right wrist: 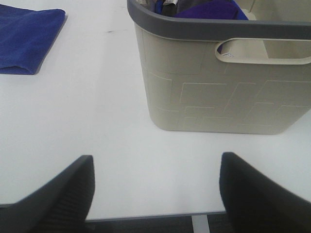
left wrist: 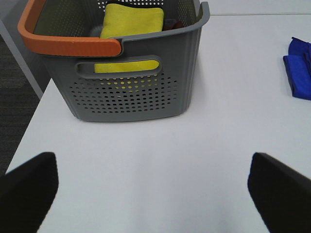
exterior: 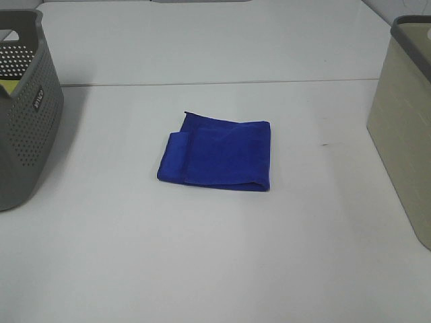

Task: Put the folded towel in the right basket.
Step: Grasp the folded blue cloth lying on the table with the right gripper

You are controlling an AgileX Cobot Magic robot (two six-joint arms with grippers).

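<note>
**White table, blue towel lying between 2 baskets**

White tabletop fills the high view, with a thin seam running across it toward the far side. The folded towel, deep blue, lies flat near the middle of the table, well apart from both containers. 1 narrower layer shows along its left edge.

At the left edge of that view stands a grey basket with perforated walls. The left wrist view shows its orange handle along 1 rim and a yellow cloth folded inside. At the right edge stands the right basket, beige with a dark grey rim. The right wrist view shows purple and blue fabric inside it, reaching up to the rim.

The left gripper hangs above bare table in front of the grey basket, its 2 dark fingers spread wide with nothing between them. The right gripper sits near the table's front edge, facing the right basket, with its jaws likewise wide apart and empty. The towel shows at the margin of both wrist views, and neither gripper touches it.
</note>
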